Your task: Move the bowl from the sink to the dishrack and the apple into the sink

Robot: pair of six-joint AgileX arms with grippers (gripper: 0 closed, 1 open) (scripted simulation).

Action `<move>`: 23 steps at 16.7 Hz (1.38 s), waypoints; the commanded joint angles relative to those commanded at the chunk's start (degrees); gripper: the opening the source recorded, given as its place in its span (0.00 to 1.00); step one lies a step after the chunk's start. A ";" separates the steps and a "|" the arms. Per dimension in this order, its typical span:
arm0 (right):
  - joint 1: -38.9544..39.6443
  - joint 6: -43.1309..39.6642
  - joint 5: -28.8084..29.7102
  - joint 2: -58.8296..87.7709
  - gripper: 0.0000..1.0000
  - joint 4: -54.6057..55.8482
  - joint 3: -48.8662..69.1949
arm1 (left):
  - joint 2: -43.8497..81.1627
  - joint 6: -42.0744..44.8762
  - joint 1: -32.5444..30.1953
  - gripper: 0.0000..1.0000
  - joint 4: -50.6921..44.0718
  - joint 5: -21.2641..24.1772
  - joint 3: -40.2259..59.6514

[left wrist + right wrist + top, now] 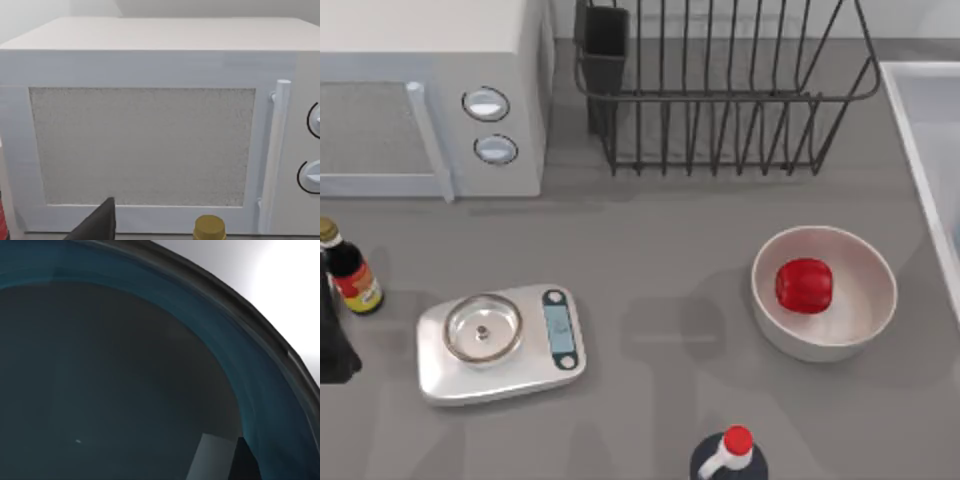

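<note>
Top view: the small glossy red apple [804,285] lies inside the plain off-white bowl [860,325] on the grey desk [660,260], right of centre. The large black wire dishrack [720,100] stands at the back with no dish in it, and the pale bluish-white rectangular sink [920,130] runs along the right edge. A silver kitchen scale [500,342], a white microwave oven [440,100] and a dark sauce bottle [354,278] occupy the left side.

Left wrist view: the microwave oven's door fills the frame. A dark finger tip of the left hand [100,222] shows low in the picture, parked near the sauce bottle's yellow cap [209,228]; whether it is wide or narrow I cannot tell.

Right wrist view: the round teal-blue bowl [150,365] sits very close under the camera, its inner wall curving across. I cannot tell the right hand's state.

Judging by this, neither move is finished: bowl not yet racked, apple still outside the sink.
</note>
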 joint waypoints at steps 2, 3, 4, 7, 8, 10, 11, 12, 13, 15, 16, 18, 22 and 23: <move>0.00 0.00 0.00 0.00 0.00 0.00 0.00 | 0.00 0.00 0.00 1.00 0.00 0.00 0.00; 0.00 0.00 0.00 0.00 0.00 0.00 0.00 | 0.00 0.00 0.00 1.00 0.00 0.00 0.00; 0.00 0.00 0.00 0.00 0.00 0.00 0.00 | 0.00 0.00 0.00 1.00 0.00 0.00 0.00; 0.19 0.03 -0.08 -0.43 0.00 -0.02 -0.16 | 0.00 0.00 0.00 1.00 0.00 0.00 0.00; 0.08 -0.29 -0.29 -1.01 0.00 -0.29 -0.43 | 0.00 0.00 0.00 1.00 0.00 0.00 0.00; -0.81 -1.53 -0.64 -3.71 0.00 -1.80 -1.85 | 0.00 0.00 0.00 1.00 0.00 0.00 0.00; -1.61 -2.40 -0.71 -5.88 0.00 -3.05 -2.93 | 0.00 0.00 0.00 1.00 0.00 0.00 0.00; -2.57 -3.46 -0.78 -8.60 0.00 -4.56 -4.17 | 0.00 0.00 0.00 1.00 0.00 0.00 0.00; -3.63 -4.67 -0.91 -11.74 0.00 -6.24 -5.60 | 0.00 0.00 0.00 1.00 0.00 0.00 0.00; -6.14 -7.36 -1.23 -18.88 0.00 -10.10 -9.00 | 0.00 0.00 0.00 1.00 0.00 0.00 0.00; -7.55 -8.82 -1.41 -22.65 0.00 -12.24 -10.93 | 0.00 0.00 0.00 1.00 0.00 0.00 0.00; -10.51 -11.89 -1.74 -30.84 0.00 -16.76 -15.07 | 0.00 0.00 0.00 1.00 0.00 0.00 0.00; -16.46 -18.01 -2.23 -47.99 0.00 -25.74 -23.65 | 0.00 0.00 0.00 1.00 0.00 0.00 0.00; -17.85 -19.42 -2.33 -52.45 0.00 -27.80 -25.66 | 0.00 0.00 0.00 1.00 0.00 0.00 0.00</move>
